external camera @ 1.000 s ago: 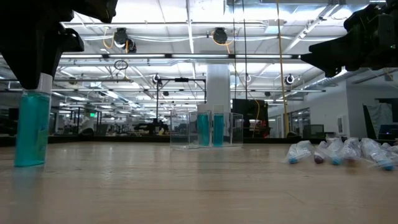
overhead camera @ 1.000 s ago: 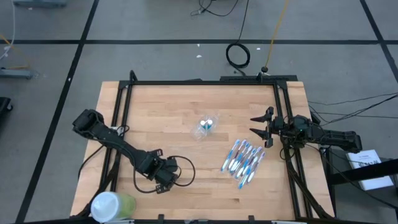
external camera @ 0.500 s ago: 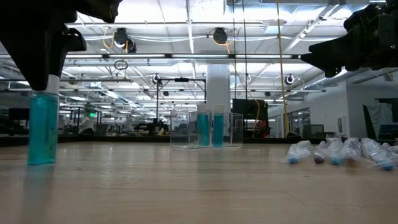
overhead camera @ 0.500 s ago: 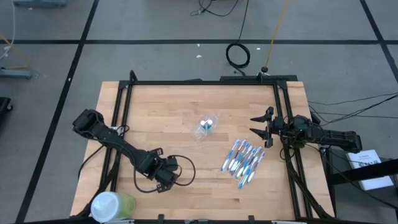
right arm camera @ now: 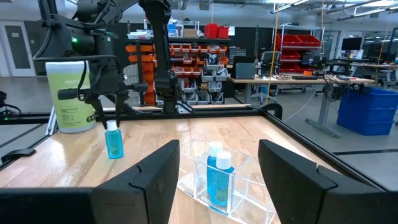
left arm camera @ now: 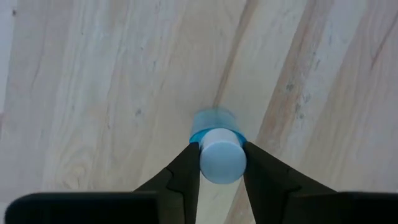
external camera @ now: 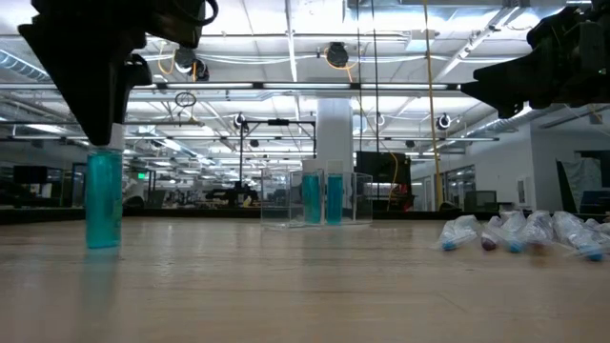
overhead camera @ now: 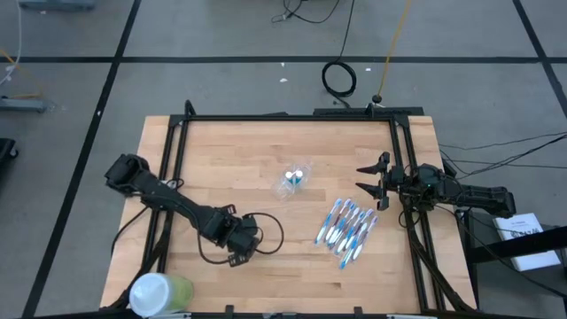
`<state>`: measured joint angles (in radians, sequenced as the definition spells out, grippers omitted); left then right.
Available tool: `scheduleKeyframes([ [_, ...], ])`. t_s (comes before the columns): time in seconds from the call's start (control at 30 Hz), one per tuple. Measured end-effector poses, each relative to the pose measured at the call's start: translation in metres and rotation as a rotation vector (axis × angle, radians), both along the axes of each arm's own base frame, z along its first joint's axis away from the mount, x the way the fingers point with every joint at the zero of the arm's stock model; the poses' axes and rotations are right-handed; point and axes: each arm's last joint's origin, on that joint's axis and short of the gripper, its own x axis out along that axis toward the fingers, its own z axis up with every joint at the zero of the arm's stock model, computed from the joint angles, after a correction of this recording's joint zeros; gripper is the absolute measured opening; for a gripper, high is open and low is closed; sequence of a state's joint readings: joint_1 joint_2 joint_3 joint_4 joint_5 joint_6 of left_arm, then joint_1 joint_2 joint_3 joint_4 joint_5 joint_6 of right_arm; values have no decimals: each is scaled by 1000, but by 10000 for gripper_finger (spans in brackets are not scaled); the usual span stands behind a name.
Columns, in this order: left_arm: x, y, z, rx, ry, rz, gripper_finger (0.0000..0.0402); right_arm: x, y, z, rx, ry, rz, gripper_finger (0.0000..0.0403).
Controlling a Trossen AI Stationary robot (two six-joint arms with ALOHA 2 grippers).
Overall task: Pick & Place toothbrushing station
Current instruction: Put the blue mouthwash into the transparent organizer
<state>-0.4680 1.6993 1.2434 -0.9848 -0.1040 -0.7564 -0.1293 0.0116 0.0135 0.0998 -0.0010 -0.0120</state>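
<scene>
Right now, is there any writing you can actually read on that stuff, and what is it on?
None can be read.
Green cup: dark print on its label, too blurred.
Paper beside the table: print too small.
Teal tube held upright by the left gripper: no writing visible.
</scene>
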Motion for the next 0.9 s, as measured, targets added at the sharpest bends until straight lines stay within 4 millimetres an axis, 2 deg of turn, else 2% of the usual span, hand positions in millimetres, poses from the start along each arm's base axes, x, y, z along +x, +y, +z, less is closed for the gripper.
scheduleKeyframes([
  [0.27,9,7,7,-11,-36,-16,112,0,0,0,0,0,0,212],
  [0.7,35,8,61,20,-239,-134,114,0,0,0,0,0,0,212],
  [0.9,41,9,83,118,-333,-189,114,0,0,0,0,0,0,212],
])
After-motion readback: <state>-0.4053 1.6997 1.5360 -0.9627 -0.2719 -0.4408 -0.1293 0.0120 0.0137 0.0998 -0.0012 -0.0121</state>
